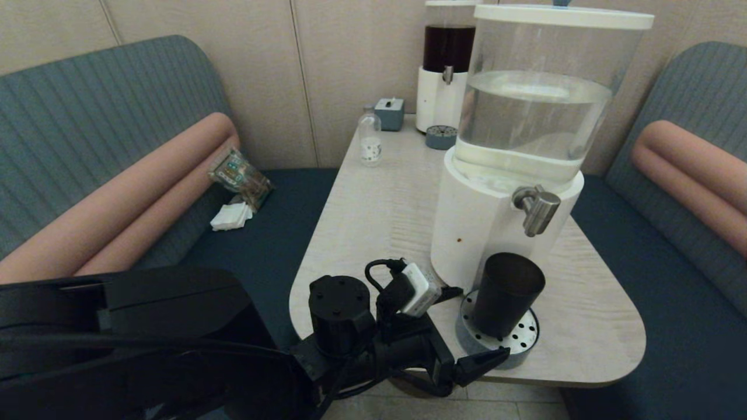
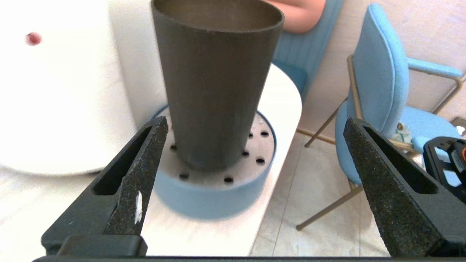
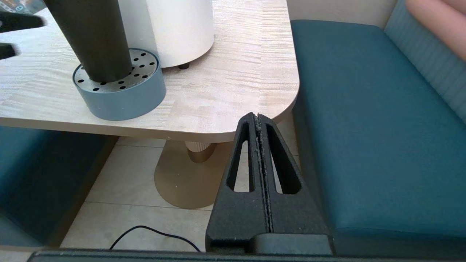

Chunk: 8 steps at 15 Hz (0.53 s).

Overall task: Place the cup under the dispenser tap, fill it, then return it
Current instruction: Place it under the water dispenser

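You have one wooden table (image 1: 379, 204) in front of you, set between two blue benches (image 1: 87, 128), and everything here is placed from the big water dispenser (image 1: 513, 146) standing on it. There are two dispensers in all: this large white-based one with the clear tank, and a smaller dark-liquid dispenser (image 1: 446, 64) behind it by the wall. Each has a round perforated drip tray — two trays counted, the near drip tray (image 1: 522, 338) at the big dispenser's foot and a small one (image 1: 440, 137) by the far unit.

The one cup (image 1: 506, 294) stands upright on the near tray, directly below the dispenser tap (image 1: 537, 209), the single steel spout jutting from the dispenser's white base. I can't make out from here whether there's any water in the cup.

Your left gripper (image 1: 484, 364) sits just to the left of the tray, reaching in from the side. Its fingers (image 2: 145, 171) are spread wide, one to either side of the cup, and are not touching it.

Your right gripper (image 3: 257, 118) hangs below the table's corner, well apart from the dispenser, its fingers pressed together on nothing.

Beyond the dispenser, toward the wall — one small clear bottle (image 1: 369, 140) and one little grey box (image 1: 390, 112).
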Motion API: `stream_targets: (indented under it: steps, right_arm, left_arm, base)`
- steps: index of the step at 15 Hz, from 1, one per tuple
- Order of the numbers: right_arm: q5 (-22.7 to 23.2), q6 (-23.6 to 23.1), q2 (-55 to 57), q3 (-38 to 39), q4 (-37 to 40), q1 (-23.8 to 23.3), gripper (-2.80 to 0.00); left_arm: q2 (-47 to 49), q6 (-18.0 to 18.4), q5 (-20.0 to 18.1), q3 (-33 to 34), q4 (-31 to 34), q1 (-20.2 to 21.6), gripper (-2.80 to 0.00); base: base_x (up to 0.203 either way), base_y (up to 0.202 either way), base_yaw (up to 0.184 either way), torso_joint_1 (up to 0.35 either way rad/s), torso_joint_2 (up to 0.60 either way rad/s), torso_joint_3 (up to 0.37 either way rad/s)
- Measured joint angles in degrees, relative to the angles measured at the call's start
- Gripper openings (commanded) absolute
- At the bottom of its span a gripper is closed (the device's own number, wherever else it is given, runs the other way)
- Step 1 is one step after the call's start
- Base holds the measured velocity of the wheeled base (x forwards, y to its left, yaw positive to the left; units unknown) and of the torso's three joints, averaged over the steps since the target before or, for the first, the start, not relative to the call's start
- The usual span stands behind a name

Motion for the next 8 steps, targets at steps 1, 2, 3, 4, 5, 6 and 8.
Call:
stream_targets:
  steps: [1, 2, 3, 4, 5, 6, 8]
  right_arm:
    - [0.02, -0.02, 0.00, 0.00, -0.01, 0.00, -2.80]
    - [0.00, -0.05, 0.00, 0.00, -0.02, 0.00, -2.80]
    - [0.01, -0.02, 0.00, 0.00, -0.01, 0.00, -2.80]
    - [0.05, -0.02, 0.00, 0.00, 0.00, 0.00, -2.80]
    - [0.00, -0.05, 0.00, 0.00, -0.02, 0.00, -2.80]
    - [0.02, -0.02, 0.00, 0.00, -0.01, 0.00, -2.80]
    - [0.00, -0.02, 0.00, 0.00, -0.02, 0.00, -2.80]
  left_arm:
    - [-0.75, 0.00, 0.05, 1.45, -0.23, -0.04, 0.00]
    - [-1.44, 0.00, 0.15, 2.69, -0.44, -0.09, 0.00]
    - [-2.09, -0.01, 0.42, 3.75, -0.48, -0.27, 0.00]
    - [-2.60, -0.02, 1.12, 4.45, -0.49, -0.61, -2.80]
    - [-3.10, -0.07, 1.80, 5.09, -0.54, -1.13, -2.80]
    - [-3.55, -0.19, 2.03, 5.50, -0.46, -1.72, -2.80]
    - [-4.03, -0.96, 2.17, 5.81, -0.48, -2.91, -2.80]
  base:
    - [0.000, 0.000, 0.000, 0.000, 0.00, 0.000]
    - [0.000, 0.000, 0.000, 0.000, 0.00, 0.000]
    - [0.000, 0.000, 0.000, 0.000, 0.00, 0.000]
    - [0.000, 0.000, 0.000, 0.000, 0.00, 0.000]
    - [0.000, 0.000, 0.000, 0.000, 0.00, 0.000]
    - [0.000, 0.000, 0.000, 0.000, 0.00, 0.000]
    - [0.000, 0.000, 0.000, 0.000, 0.00, 0.000]
